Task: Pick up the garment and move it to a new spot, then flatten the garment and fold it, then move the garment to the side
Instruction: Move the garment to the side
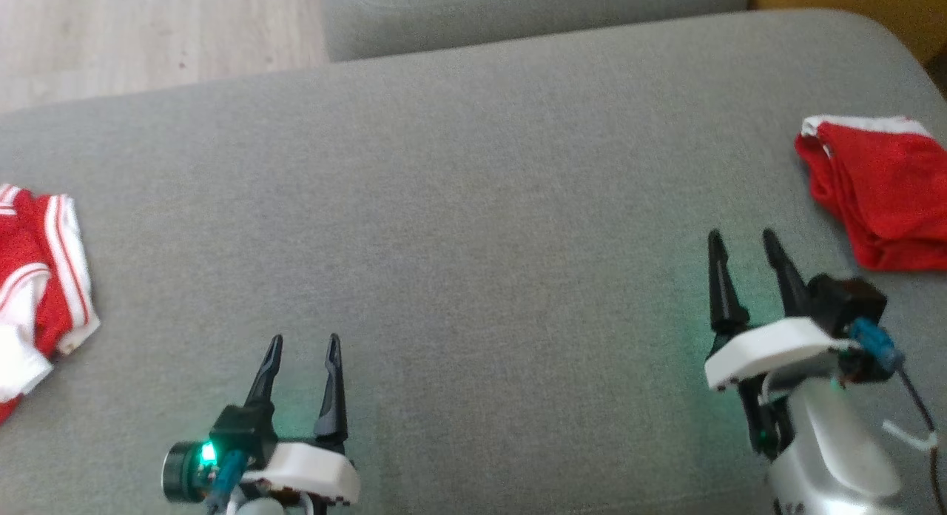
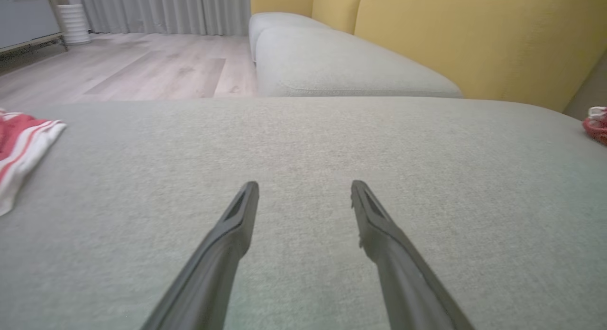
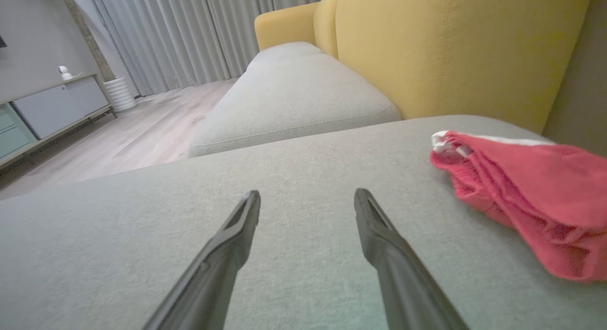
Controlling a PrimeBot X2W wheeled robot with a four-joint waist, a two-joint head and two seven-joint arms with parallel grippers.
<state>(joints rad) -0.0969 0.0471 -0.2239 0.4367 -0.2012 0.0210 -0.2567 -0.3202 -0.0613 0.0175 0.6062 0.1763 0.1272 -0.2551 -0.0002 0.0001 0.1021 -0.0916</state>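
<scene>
Cushion point(image 1: 473, 204) fabric, grey and broad, served as the work surface, and both claws hovered low over it with fingers pointing away from the robot. The left claw point(image 1: 305, 341) had its two fingers spread wide with nothing between them. The right claw point(image 1: 742, 237) stood equally wide and equally empty. Neither touched cloth.

Two garments lay on the cushion. A striped garment point(image 1: 37, 278), red with white bands, sat rumpled well off to the outer left of the left claw, slightly ahead of its fingertips. A red garment point(image 1: 880, 197) with a white edge lay ahead and to the outer right of the right claw, near it but apart, close to the yellow backrest point(image 3: 450, 50). Its layers looked stacked, so it was probably a piece already folded and set aside there to keep the middle free. By that reading the striped garment was the one waiting to be picked up, though the pictures did not settle which was meant.

The wide stance of both claws suited a pause between grasps, ready to close on a hem from either side. The bare stretch between the claws seemed the likely spot for flattening, since both arms could reach it evenly.
</scene>
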